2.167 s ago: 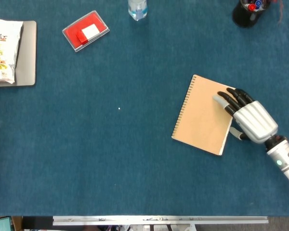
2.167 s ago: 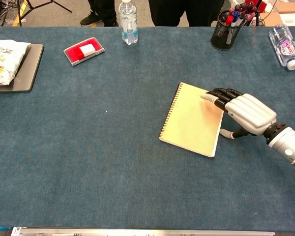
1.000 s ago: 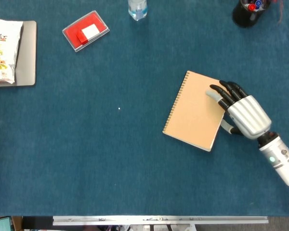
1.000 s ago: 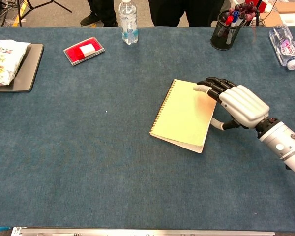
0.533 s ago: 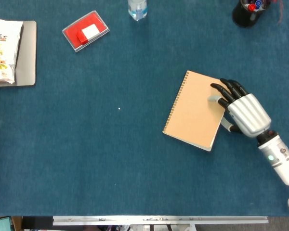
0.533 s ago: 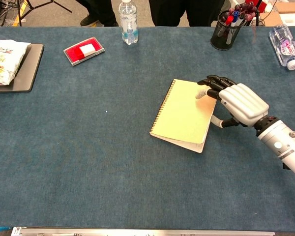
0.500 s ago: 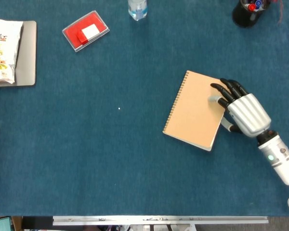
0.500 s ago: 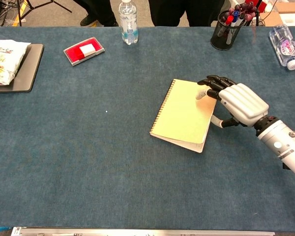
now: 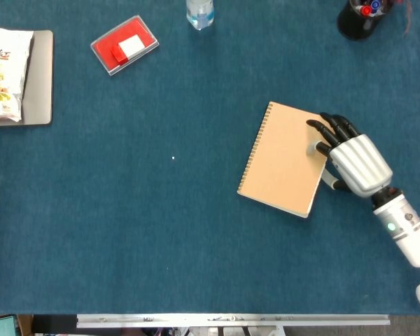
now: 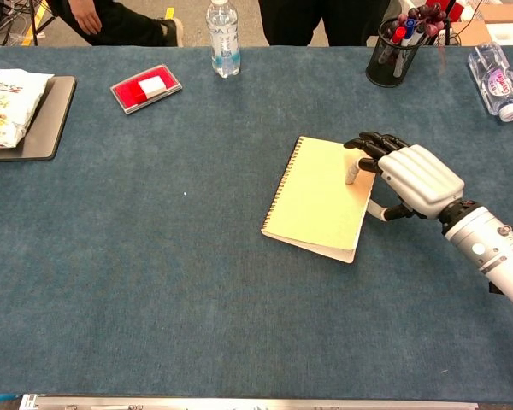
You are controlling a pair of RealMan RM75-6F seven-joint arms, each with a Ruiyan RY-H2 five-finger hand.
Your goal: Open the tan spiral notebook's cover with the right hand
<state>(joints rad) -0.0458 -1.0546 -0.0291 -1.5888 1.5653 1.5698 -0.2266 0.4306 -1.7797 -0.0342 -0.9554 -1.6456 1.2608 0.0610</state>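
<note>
Looking down from the head view, the tan spiral notebook [image 9: 285, 159] lies flat on the blue table [image 9: 196, 231], right of centre, tilted so its spiral binding runs along the edge toward 9 o'clock and its free edge faces 3 o'clock. The cover looks slightly raised at its free edge; a sliver of page shows under it. The right hand [image 9: 350, 159] sits at the notebook's 3 o'clock side, palm down, with its dark fingers [image 9: 327, 133] reaching toward 10 o'clock over the upper part of the free edge. They lie close together, bent downward, and one pale fingertip appears to press on the cover. The thumb pokes out beside the free edge, lower down; whether it has got under the cover cannot be told. The left hand does not show.

From the chest view, the tan spiral notebook [image 10: 321, 198] again reads as just starting to open, and its corner toward 5 o'clock shows a slim pale band of page edges under the cover. The right hand [image 10: 406, 178] hovers low at 3 o'clock of it, fingers [image 10: 369, 142] bunched and curled down onto the cover near the corner toward 1 o'clock, the thumb lying along the free edge.

As a judgement, the reach and first contact are made, and the opening itself has just begun: the cover's free edge is slightly lifted and must yet be swung over toward 9 o'clock.
</note>
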